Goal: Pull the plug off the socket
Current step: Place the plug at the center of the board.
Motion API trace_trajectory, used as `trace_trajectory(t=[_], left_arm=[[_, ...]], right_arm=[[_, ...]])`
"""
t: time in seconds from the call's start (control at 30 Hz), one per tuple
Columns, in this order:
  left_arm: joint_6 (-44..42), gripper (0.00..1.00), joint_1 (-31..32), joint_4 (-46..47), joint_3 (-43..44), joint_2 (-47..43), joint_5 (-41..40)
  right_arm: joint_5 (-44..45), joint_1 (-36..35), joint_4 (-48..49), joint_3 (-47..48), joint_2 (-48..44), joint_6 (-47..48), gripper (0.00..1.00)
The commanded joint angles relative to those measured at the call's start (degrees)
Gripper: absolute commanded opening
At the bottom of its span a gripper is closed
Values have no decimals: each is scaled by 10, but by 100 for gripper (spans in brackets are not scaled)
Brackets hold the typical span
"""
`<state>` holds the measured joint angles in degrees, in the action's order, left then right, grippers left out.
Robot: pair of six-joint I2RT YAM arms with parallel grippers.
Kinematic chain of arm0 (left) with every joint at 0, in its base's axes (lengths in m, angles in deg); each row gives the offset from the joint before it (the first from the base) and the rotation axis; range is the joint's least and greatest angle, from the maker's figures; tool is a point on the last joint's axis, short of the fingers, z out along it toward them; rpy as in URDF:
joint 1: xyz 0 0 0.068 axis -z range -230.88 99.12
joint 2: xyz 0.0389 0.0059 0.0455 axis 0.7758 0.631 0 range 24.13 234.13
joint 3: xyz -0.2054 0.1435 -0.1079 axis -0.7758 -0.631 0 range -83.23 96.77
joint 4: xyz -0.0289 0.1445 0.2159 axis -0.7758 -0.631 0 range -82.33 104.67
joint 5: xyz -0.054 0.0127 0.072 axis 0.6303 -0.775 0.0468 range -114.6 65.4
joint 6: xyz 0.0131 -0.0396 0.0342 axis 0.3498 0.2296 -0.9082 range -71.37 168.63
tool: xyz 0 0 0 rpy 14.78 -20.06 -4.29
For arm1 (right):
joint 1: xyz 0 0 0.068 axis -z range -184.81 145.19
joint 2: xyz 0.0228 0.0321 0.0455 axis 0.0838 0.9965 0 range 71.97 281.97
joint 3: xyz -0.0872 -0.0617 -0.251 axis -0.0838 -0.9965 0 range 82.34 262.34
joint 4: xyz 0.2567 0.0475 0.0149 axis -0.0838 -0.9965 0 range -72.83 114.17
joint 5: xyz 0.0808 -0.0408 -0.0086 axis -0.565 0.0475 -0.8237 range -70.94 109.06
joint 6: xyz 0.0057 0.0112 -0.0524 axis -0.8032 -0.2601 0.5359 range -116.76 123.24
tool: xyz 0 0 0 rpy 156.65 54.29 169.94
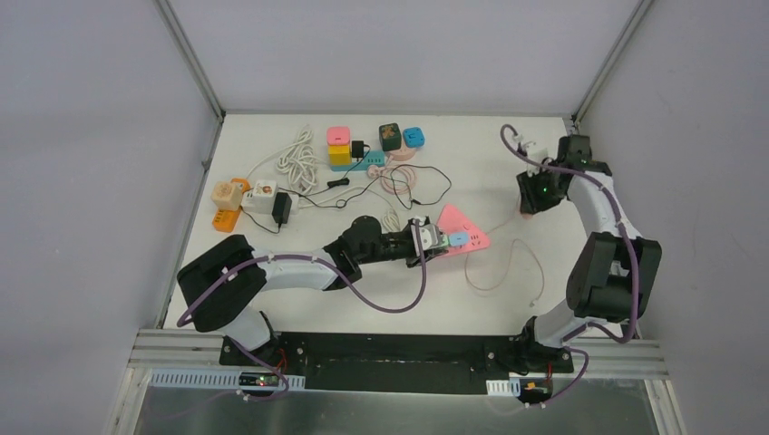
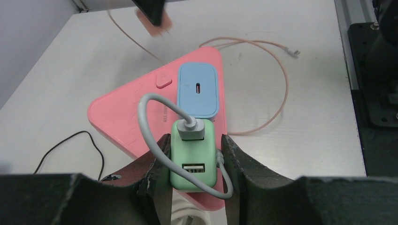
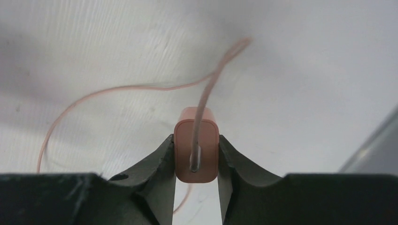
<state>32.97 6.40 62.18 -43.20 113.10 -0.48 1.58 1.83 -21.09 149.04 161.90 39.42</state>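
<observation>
A pink triangular socket (image 2: 126,112) is held up above the white table, seen mid-table from above (image 1: 475,241). A green plug (image 2: 193,154) with a grey cable stands on it beside a blue plug (image 2: 197,89). My left gripper (image 2: 194,161) is shut on the green plug, with the grey cable caught along both its sides. Off to the right my right gripper (image 3: 196,157) is shut on a pink plug (image 3: 196,150), held above the table and clear of the socket (image 1: 526,210). Its thin pink cable (image 3: 141,87) trails down to the table.
The pink cable loops on the table right of the socket (image 1: 508,267). At the back left stand several coloured power cubes (image 1: 339,145), white cords (image 1: 297,161) and black cables (image 1: 426,181). Walls close in the table on the left, back and right.
</observation>
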Motion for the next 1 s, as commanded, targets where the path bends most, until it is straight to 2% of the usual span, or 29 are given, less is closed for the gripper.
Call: trace_trajectory(t=[0.0, 0.3, 0.47, 0.57, 0.77, 0.87, 0.97], left_arm=[[-1, 0, -3, 35, -19, -31, 5], [-8, 0, -3, 38, -39, -11, -4], [-8, 0, -4, 62, -39, 16, 4], [-7, 0, -4, 75, -34, 35, 12], [-8, 0, -5, 101, -29, 68, 26], [-7, 0, -7, 123, -28, 90, 33], [2, 0, -8, 151, -25, 115, 45]], right_arm=[[32, 11, 10, 176, -18, 19, 0], [127, 32, 11, 535, 114, 11, 0], [133, 33, -19, 682, 176, 11, 0], [105, 33, -26, 645, 177, 3, 0], [52, 33, 34, 446, 158, -16, 0], [30, 33, 24, 423, 197, -35, 0], [13, 32, 0, 441, 265, -63, 0]])
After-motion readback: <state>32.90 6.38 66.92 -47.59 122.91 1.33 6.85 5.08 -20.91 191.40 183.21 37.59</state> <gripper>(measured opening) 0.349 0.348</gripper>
